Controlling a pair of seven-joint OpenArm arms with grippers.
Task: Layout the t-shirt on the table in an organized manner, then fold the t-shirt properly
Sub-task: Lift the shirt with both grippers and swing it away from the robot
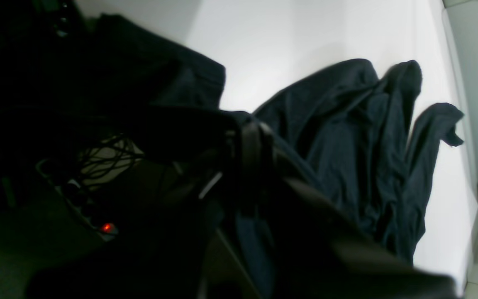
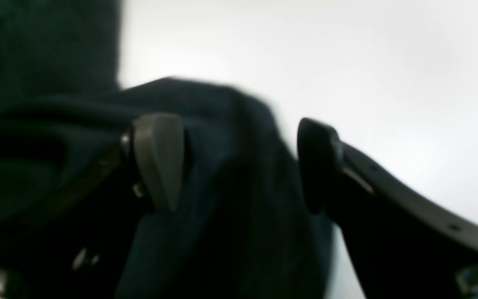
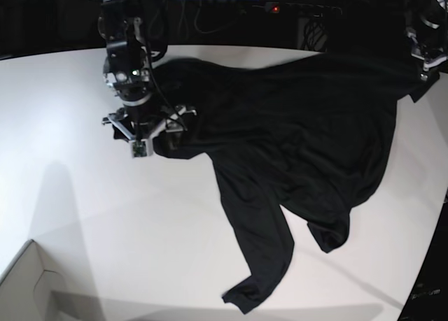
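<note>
1. I see the t-shirt [image 3: 294, 132] spread loosely across the far and right part of the bench [image 3: 105, 237], rumpled rather than flat; one long sleeve [image 3: 259, 251] runs toward the near edge, and a shorter bunch of cloth [image 3: 329, 233] lies just beside it.
2. My right gripper [image 2: 239, 162] sits at the shirt's left end in the base view; its two fingers [image 2: 158, 160] stand spread wide, with a fold of dark fabric lying between them; I cannot tell whether either finger touches the cloth, since the right wrist view is blurred.
3. My left gripper [image 1: 251, 145] is at the far right corner of the base view; in its wrist view the jaws are pressed together on an edge of the shirt, and the cloth rises from the bench up to it.
4. From the left wrist view the shirt falls away in deep folds over the white bench; a dark tangle of cables [image 1: 98, 162] and a small red light [image 1: 107, 227] show beyond the bench edge.
5. A pale box corner [image 3: 28, 286] sits at the near left of the base view, well apart from the shirt.
</note>
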